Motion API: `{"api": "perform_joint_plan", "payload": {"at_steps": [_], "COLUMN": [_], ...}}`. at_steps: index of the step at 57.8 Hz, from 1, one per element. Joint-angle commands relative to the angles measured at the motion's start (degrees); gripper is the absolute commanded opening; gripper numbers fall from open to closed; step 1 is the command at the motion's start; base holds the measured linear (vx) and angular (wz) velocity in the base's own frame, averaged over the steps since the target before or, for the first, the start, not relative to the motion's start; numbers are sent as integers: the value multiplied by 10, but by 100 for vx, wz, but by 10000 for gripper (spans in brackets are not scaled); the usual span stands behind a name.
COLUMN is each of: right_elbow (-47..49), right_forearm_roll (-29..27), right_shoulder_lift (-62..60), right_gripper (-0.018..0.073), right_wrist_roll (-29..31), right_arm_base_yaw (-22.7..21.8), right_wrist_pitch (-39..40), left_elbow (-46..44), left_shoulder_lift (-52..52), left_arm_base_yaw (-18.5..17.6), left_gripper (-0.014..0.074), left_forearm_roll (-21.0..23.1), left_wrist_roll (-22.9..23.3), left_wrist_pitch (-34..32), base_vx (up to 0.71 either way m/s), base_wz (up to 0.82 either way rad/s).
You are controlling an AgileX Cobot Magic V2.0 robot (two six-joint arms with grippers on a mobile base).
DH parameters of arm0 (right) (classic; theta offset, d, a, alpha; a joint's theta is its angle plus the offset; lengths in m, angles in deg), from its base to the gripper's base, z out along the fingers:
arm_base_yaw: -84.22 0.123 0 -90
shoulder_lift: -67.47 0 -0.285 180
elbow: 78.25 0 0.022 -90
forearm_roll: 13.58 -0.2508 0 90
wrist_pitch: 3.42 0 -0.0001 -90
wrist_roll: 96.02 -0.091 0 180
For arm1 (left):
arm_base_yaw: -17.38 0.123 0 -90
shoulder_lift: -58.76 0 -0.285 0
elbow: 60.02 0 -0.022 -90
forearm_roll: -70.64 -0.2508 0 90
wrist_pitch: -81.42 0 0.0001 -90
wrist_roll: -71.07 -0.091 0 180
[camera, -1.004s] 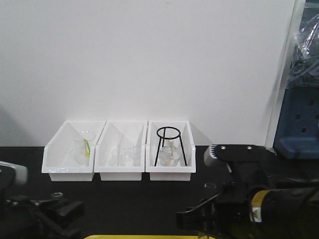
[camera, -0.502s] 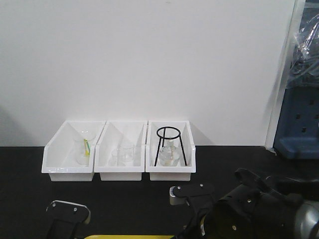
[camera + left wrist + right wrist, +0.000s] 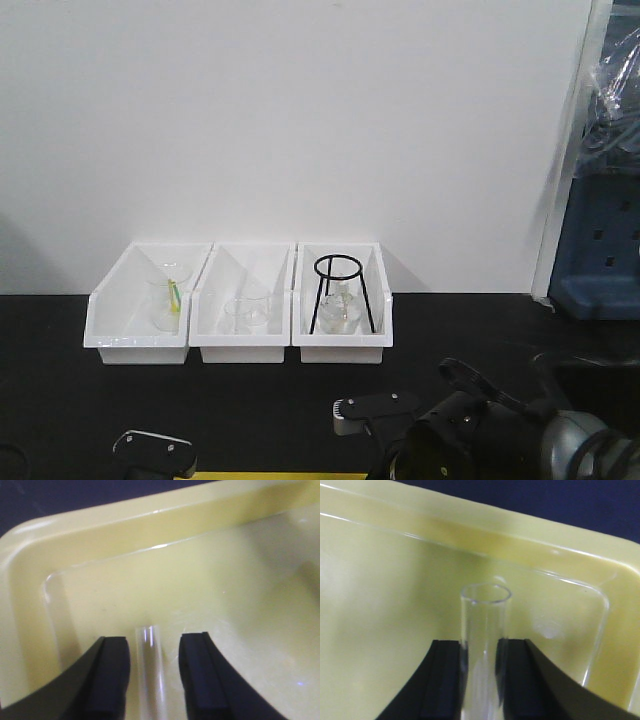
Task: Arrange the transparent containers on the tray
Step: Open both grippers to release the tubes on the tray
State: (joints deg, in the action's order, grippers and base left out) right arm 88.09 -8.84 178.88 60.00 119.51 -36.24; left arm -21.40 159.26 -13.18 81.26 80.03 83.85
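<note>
Right gripper (image 3: 481, 670) pinches a tube (image 3: 482, 645) tight, rim up, over the yellow tray (image 3: 395, 580) near its corner. Left gripper (image 3: 154, 675) stands spread, another tube (image 3: 149, 675) loose between its fingers, on the tray floor.

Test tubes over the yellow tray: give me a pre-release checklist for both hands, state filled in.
1. Right hand closed on its test tube: ok.
2. Left hand gripping its tube: not ok, gaps show either side.
3. Both tubes over the yellow tray: ok.
4. Left tube resting on the tray floor: cannot tell.
5. Right tube's rim intact: ok.
</note>
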Motion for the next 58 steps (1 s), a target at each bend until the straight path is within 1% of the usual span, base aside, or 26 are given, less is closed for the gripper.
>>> {"api": "perform_joint_plan", "payload": {"at_steps": [1, 6, 13, 20, 27, 34, 43, 47, 51, 58], "right_elbow": [17, 17, 17, 17, 17, 17, 15, 15, 15, 15], "right_forearm_roll": [18, 29, 38, 52, 92, 148, 205, 227, 245, 249], "right_shoulder_lift": [-24, -24, -25, -45, -101, -183, -309, -366, -422, -495], "right_gripper": [375, 456, 515, 511, 479, 425, 307, 246, 179, 69], "right_wrist_roll": [2, 1, 0, 0, 0, 0, 0, 0, 1, 15], "right_arm_base_yaw": [-4, -4, -4, -4, -4, -4, -4, -4, -4, -4], "right_wrist_pitch": [8, 1, 0, 9, 21, 26, 37, 45, 47, 28], "left_elbow": [-17, -17, -17, -17, -17, -17, -17, -17, -17, -17], "left_shoulder_lift": [-13, -13, -16, -38, -88, -149, -238, -282, -329, -406], "left_arm_base_yaw": [-2, -2, -2, -2, -2, -2, -2, -2, -2, -2], "left_gripper": [445, 462, 461, 461, 459, 447, 395, 351, 286, 173], "left_forearm_roll": [5, 5, 5, 5, 4, 4, 4, 4, 4, 4], "left_wrist_roll": [4, 4, 4, 4, -2, -15, -49, -65, -90, -125], "left_wrist_pitch": [-39, -41, -62, -80, -106, -136, -174, -184, -182, -179], "base_vx": [0, 0, 0, 0, 0, 0, 0, 0, 0, 0], "base_wz": [0, 0, 0, 0, 0, 0, 0, 0, 0, 0]}}
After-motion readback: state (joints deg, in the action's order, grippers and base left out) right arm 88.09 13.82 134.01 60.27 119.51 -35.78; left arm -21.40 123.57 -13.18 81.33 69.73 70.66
